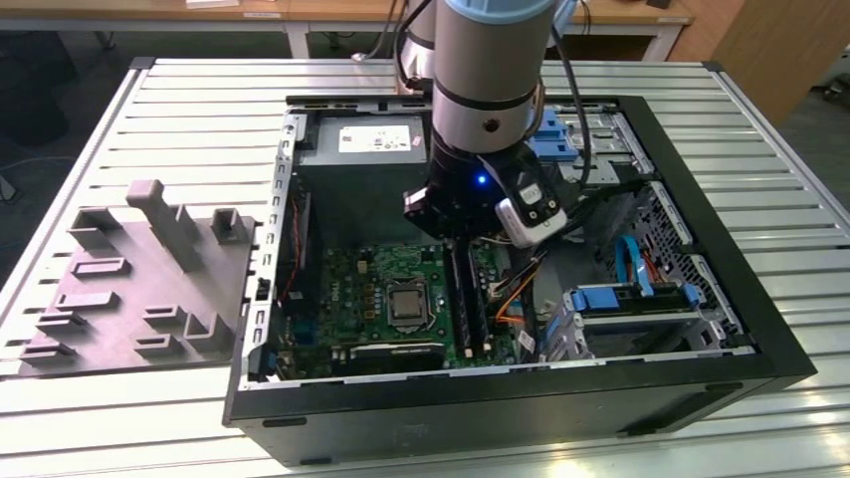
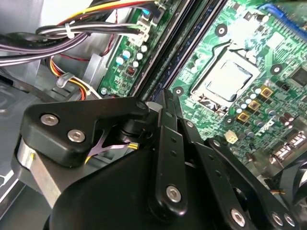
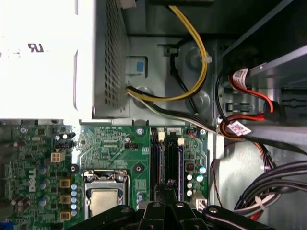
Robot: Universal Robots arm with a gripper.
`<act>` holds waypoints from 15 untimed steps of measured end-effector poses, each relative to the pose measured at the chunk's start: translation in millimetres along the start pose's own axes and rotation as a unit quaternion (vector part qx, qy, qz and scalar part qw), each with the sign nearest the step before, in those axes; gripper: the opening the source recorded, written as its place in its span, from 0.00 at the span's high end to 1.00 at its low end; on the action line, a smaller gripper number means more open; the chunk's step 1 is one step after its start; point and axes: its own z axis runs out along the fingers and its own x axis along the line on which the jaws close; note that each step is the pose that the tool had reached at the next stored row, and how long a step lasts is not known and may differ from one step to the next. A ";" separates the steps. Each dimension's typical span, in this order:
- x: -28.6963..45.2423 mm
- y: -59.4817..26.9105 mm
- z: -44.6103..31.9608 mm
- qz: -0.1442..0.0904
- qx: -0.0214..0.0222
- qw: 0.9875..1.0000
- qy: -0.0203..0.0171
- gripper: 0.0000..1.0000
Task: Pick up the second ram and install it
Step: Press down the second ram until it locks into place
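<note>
Install step: gripper (image 3: 165, 199) low over the DIMM slots (image 3: 169, 160) beside CPU socket (image 3: 104, 191). Fingers shut on nothing; second ram: can't tell. Seating calls for straight, aligned press.

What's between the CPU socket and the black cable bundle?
Black memory slot rails lie between the CPU socket and the cable bundle, in the first wrist view.

Workshop: slatted metal bench (image 1: 743, 129), opened computer case (image 1: 691, 329).

Exterior view: high, looking down at the open computer case (image 1: 691, 329). Both wrist views: close above its motherboard (image 3: 110, 148), shared.
</note>
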 end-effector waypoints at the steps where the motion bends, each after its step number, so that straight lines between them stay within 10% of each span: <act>1: 0.0 0.9 0.4 0.000 0.000 1.000 0.000 0.90; 15: 0.3 2.8 7.2 0.000 -0.002 1.000 0.000 0.90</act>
